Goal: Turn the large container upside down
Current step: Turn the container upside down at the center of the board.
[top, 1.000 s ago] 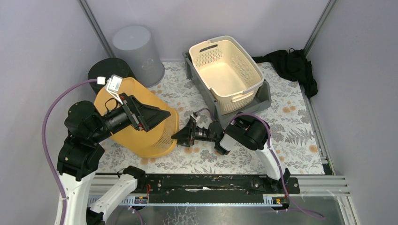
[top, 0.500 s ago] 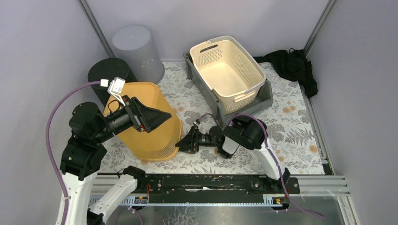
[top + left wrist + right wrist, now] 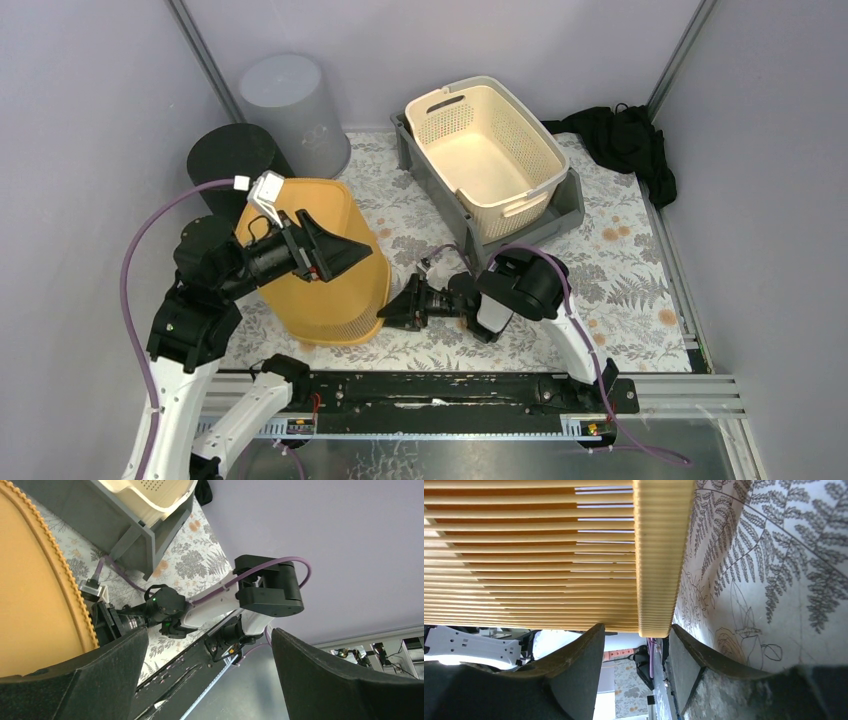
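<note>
The large container (image 3: 340,305) is an orange slatted basket standing mouth-down at the left, its solid base facing up and its rim near the patterned mat. My left gripper (image 3: 358,255) hovers over its upper right side, open wide with nothing between the fingers (image 3: 209,630); the container's base edge (image 3: 40,605) lies to their left. My right gripper (image 3: 385,315) sits low at the container's lower right rim. In the right wrist view the ribbed rim (image 3: 659,580) ends just at the fingertips (image 3: 635,627), against the right finger and clear of the left one. The jaws stand apart.
A cream perforated basket (image 3: 490,150) sits in a grey tray (image 3: 570,215) at the back centre. A grey bin (image 3: 290,105) and a black cylinder (image 3: 225,155) stand at the back left. Black cloth (image 3: 625,140) lies at the back right.
The container's base still faces up. My left arm came down a little. My right gripper dropped toward the mat at the rim and opened slightly.
</note>
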`<move>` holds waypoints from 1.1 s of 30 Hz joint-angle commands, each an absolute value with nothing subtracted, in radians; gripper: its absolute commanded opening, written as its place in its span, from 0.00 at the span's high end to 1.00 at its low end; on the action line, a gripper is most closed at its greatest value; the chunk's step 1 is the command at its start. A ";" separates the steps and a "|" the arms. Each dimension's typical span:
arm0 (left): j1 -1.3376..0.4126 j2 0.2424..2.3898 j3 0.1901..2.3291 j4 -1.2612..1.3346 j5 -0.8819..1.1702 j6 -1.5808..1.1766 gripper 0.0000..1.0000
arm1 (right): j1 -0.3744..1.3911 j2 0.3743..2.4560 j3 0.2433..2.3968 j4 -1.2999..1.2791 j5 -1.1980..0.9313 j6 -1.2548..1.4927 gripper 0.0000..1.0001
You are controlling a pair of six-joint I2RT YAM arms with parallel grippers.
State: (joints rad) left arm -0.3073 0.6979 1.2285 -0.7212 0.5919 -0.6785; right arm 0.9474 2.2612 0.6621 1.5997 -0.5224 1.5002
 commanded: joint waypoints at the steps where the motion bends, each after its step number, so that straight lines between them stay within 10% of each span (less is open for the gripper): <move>1: -0.311 0.679 1.176 -0.639 0.578 -0.671 0.00 | 0.955 2.237 0.644 1.497 -0.449 1.501 0.43; 33: -0.311 0.612 1.146 -0.745 0.479 -0.622 0.00 | 1.039 2.011 0.869 0.775 -0.410 1.212 0.41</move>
State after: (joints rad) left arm -0.3073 0.6193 1.1172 -0.7433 0.5022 -0.6411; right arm 1.0698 2.1399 0.8913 0.9619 -0.4423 1.3182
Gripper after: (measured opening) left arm 0.998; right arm 0.584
